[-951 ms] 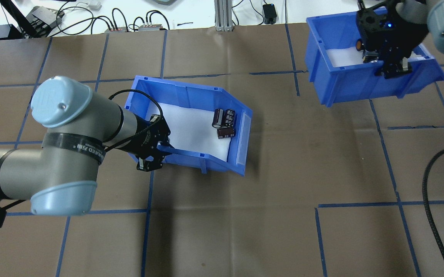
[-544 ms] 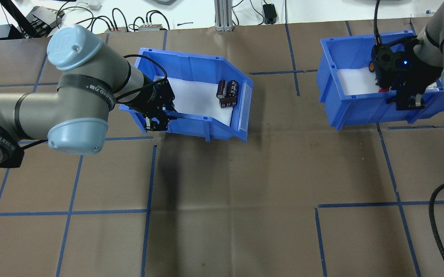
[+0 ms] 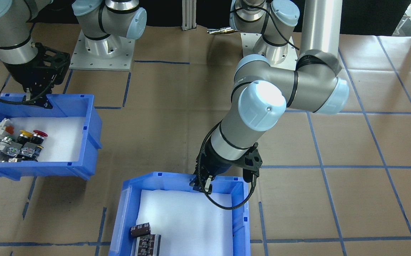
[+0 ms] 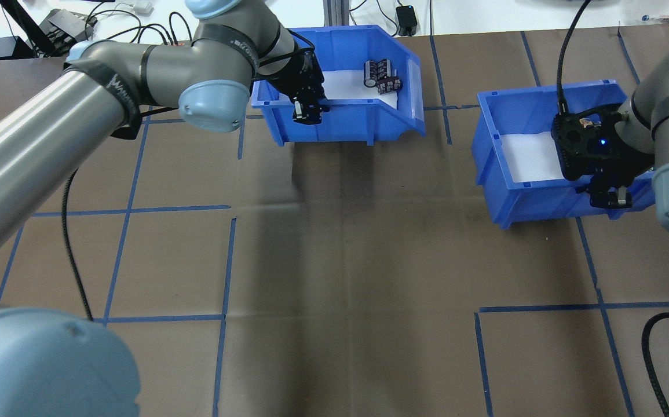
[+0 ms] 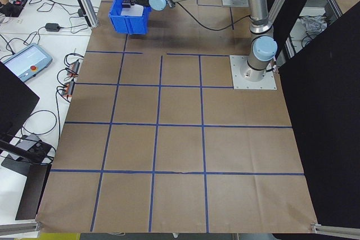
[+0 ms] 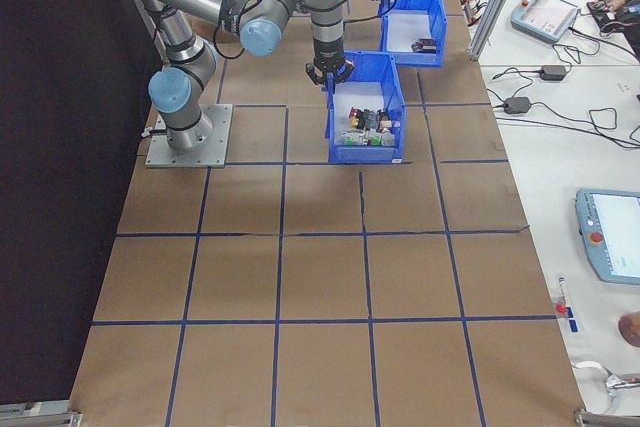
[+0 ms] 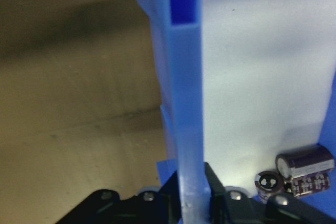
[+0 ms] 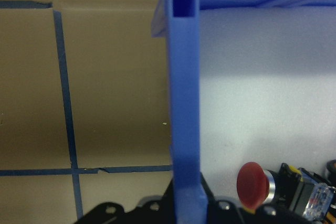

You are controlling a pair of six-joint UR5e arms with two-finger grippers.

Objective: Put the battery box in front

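blue battery box (image 4: 346, 119) with white foam liner and dark cylindrical batteries (image 4: 381, 78), at table's far edge

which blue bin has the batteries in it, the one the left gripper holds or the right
The battery box, clamped by the left gripper, with dark cylinders on white foam. The right gripper's bin holds coloured push-buttons.

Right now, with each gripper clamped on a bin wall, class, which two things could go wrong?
The left gripper grips the battery box by one thin wall only, so it could tilt or slip. The batteries lie loose by the sloped open front and might roll out.
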